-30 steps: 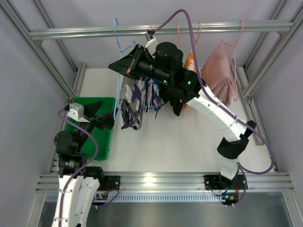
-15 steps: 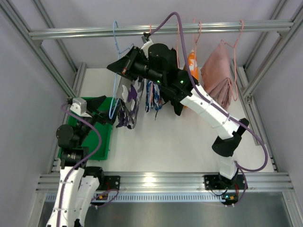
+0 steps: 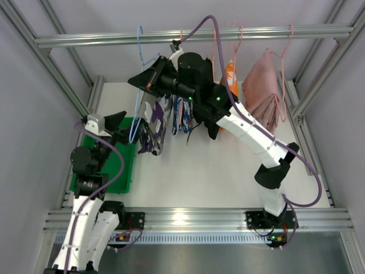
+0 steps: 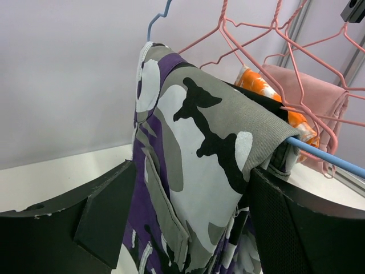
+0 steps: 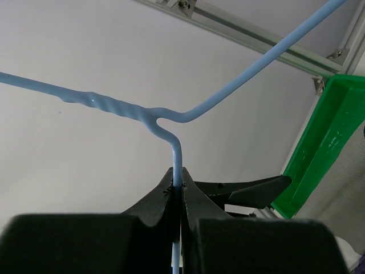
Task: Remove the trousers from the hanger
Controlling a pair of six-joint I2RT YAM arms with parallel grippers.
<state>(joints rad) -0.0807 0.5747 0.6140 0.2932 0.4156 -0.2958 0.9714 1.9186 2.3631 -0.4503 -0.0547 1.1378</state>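
The right jaws were clamped tight on the hanger (image 5: 108, 104), pinching the blue wire just below its twisted neck. The trousers (image 4: 194, 148) hung folded over the hanger's lower bar. The left jaws stood wide apart on either side of the cloth, not yet pressing it. The best move looked to be closing the left jaws on a thick fold near the bar. They could then draw the cloth down over the bar, clear of the pink hangers (image 4: 256, 34), with the right jaws steadying the wire so nothing snagged.
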